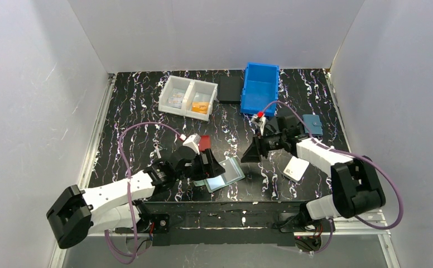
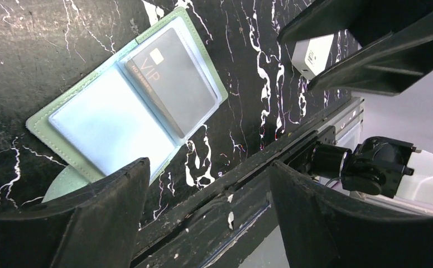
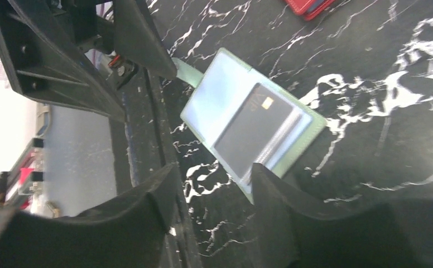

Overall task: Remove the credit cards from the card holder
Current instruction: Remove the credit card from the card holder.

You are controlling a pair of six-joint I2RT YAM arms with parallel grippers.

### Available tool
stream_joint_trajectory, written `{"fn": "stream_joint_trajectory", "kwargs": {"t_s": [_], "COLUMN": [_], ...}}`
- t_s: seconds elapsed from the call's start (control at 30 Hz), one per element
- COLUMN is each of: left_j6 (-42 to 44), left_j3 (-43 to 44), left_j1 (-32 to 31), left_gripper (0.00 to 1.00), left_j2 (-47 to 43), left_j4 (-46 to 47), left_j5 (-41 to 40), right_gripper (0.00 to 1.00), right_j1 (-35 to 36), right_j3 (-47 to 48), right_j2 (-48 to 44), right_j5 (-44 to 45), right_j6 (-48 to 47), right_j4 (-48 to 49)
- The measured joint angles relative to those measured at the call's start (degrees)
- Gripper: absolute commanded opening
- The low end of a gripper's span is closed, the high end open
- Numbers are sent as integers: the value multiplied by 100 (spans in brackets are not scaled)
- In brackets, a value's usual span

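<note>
Black marbled table: open card holder, blue bin, white tray

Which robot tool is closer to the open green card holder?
Left, it looks like. The left tool hangs right at the card holder, over its left edge. The right tool hovers a little off its far right corner, not touching.

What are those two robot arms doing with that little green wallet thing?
The small sage-green folding card holder lies open on the black marbled table. A black plastic card sits in one of its clear pockets. The left gripper and the right gripper hover close on either side, jaws open, holding nothing yet.
</note>
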Motion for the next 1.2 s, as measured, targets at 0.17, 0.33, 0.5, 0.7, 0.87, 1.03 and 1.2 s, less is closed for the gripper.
{"fn": "stream_joint_trajectory", "kwargs": {"t_s": [0.17, 0.33, 0.5, 0.7, 0.87, 1.03, 1.2], "left_j6": [-422, -684, -805, -879, -892, -910, -922], "left_j3": [-46, -47, -66, -177, -215, -218, -218], "left_j1": [-7, -36, -42, -44, -44, -44, -44], "left_gripper": [58, 57, 56, 51, 42, 39, 39], "left_j2": [511, 1099, 1396, 1456, 1667, 1911, 2047], "left_j4": [529, 923, 1049, 1202, 1306, 1438, 1617], "left_j5": [-8, 10, -7, -39, -46, -27, -1], "right_gripper": [43, 47, 47, 47, 46, 45, 42], "right_j1": [407, 521, 564, 807, 953, 983, 1021], "right_j3": [2, 2, 2, 2, 2, 2, 8], "right_j2": [535, 680, 810, 1076, 1161, 1255, 1259], "right_j5": [283, 686, 877, 1004, 1109, 1320, 1404], "right_j6": [691, 1157, 1401, 1524, 1550, 1524, 1464], "right_j4": [299, 452, 609, 606, 602, 545, 504]}}
